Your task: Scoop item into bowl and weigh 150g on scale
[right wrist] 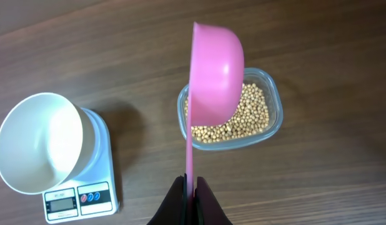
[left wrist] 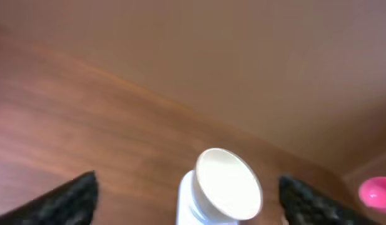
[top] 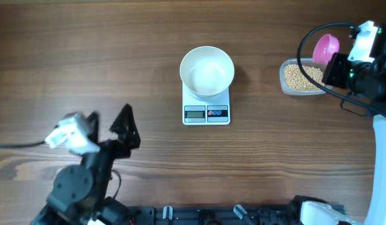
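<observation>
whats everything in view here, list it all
bowl: one, white, empty, on the scale
scale: one, white, table centre
tub: one, clear, right of the scale
beans: many, tan-yellow, in the tub
scoop: one, pink, above the tub
table: one, brown wood
left gripper: one, black, open, empty, near left
right gripper: one, black, shut on the scoop handle

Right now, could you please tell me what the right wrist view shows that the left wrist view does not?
Only right wrist: the beans in the clear tub, the display of the scale, and the right gripper shut on the pink scoop. Only left wrist: the left gripper, open. Both: the white bowl on the scale, the pink scoop and the table.
</observation>
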Available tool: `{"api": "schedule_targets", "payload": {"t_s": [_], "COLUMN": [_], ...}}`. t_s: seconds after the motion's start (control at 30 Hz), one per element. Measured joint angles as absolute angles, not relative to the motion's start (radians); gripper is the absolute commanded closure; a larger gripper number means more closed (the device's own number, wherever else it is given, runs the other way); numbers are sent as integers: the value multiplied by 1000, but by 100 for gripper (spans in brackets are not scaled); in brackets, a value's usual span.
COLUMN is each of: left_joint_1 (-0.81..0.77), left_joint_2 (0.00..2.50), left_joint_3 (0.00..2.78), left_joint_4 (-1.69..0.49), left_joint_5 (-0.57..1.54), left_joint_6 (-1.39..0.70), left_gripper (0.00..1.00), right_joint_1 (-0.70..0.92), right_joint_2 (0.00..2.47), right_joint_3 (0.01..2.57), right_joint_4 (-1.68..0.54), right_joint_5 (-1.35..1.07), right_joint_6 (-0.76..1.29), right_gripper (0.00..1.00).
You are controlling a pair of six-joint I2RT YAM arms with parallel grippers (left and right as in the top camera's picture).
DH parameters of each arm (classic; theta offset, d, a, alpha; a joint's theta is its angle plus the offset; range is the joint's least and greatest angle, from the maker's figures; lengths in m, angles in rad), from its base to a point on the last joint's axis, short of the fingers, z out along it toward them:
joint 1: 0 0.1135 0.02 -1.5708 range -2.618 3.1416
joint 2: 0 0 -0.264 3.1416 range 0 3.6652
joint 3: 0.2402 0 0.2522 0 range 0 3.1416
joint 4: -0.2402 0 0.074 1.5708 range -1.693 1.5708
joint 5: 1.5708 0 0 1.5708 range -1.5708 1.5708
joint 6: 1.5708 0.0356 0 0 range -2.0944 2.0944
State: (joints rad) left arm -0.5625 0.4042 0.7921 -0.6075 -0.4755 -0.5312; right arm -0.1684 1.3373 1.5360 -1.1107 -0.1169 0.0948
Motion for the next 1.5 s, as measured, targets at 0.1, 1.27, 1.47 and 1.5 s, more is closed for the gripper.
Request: {"api": "schedule_targets", "payload": {"t_s": [0.1, 1.27, 1.47, 1.5], "left_joint_1": [-561, -561, -561, -561], "left_joint_2": [374, 601, 910, 975], "left_joint_3": [792, 793, 817, 818], "left_joint_4": [-689, -673, -682, -658], "left_joint_5": [-497, -478, -128, -53], "left_joint_6": [-533, -641, -641, -641], "left_gripper": [0, 0, 0, 0], "right_joint_1": [-168, -169, -169, -169], "right_joint_2": [1337, 1506, 1436, 1431], "right_joint_3": [1536, 1536, 1536, 1536], "right_joint_4": [-1092, -617, -738, -764], "right_joint_5": [-123, -422, -447, -449], "right_joint_6": [41, -150, 30, 51], "right_gripper": [96, 96, 96, 96]}}
